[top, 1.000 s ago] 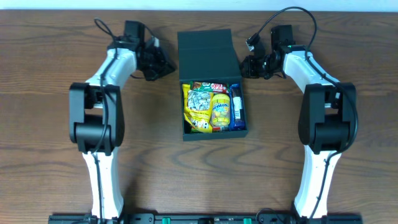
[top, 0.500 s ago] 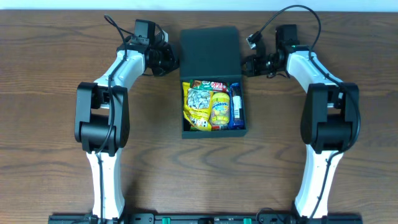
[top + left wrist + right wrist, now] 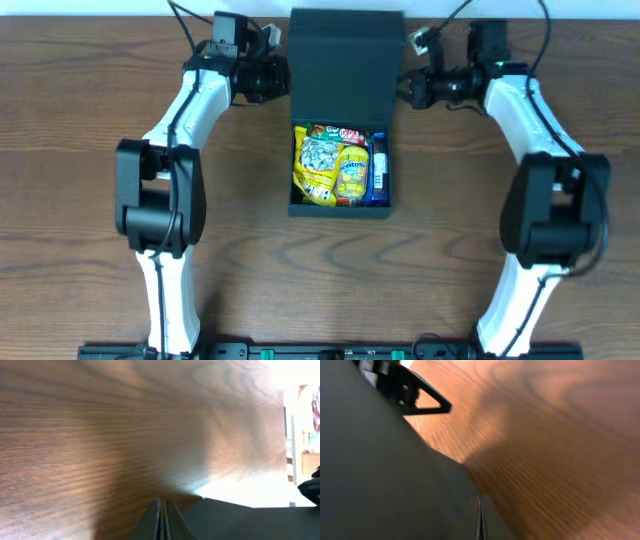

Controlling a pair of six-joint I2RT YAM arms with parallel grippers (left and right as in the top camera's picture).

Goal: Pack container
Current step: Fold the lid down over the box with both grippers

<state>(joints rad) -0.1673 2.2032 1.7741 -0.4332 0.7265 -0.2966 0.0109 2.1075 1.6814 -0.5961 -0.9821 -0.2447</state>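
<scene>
Left claw (image 3: 272,78) fingers together, at left edge of lid (image 3: 345,60), upper centre of overhead frame. Right claw (image 3: 408,88) likewise pressed together, at lid's right edge. Contact with lid: cannot tell. Box (image 3: 338,211) centre frame on wood surface (image 3: 80,130), open, snack packets (image 3: 335,165) filling it. Judgement: cardboard light, fairly stiff, matte, not slippery; flap folds only at hinge, so push lid near far edge, both sides. Packet print too small to read.

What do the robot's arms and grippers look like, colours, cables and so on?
The left arm and right arm have white tubular links joined by bulky black joint housings. The left gripper and right gripper are black. A thin black cable loops off each wrist.
</scene>
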